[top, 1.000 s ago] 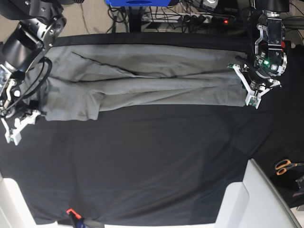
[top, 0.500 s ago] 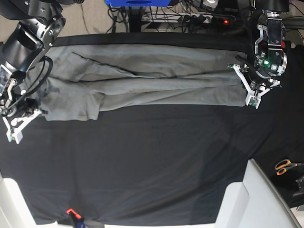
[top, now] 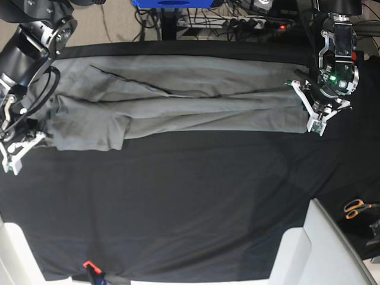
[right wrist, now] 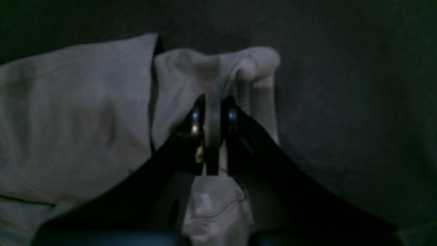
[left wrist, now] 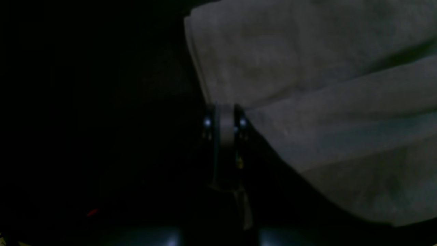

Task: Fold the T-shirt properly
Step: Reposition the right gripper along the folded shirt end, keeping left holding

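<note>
The grey T-shirt (top: 178,98) lies as a long, folded strip across the far part of the black cloth (top: 190,196). At its right end in the base view, my left gripper (top: 313,122) is shut on the shirt's edge; in the left wrist view the closed fingertips (left wrist: 223,114) meet the T-shirt (left wrist: 307,85) hem. At the strip's left end my right gripper (top: 34,141) is shut on a bunched corner. In the right wrist view the T-shirt (right wrist: 85,119) fabric puckers right above the gripper (right wrist: 213,102).
Orange-handled scissors (top: 356,208) lie at the right edge of the cloth. A white bin or panel (top: 312,249) stands at the front right. A small red-tipped object (top: 89,264) sits at the front left. Cables and a power strip (top: 249,22) run behind the table.
My right gripper has closed on the shirt's left corner and moved slightly away from the front. The left gripper and the shirt's right end have not moved.
</note>
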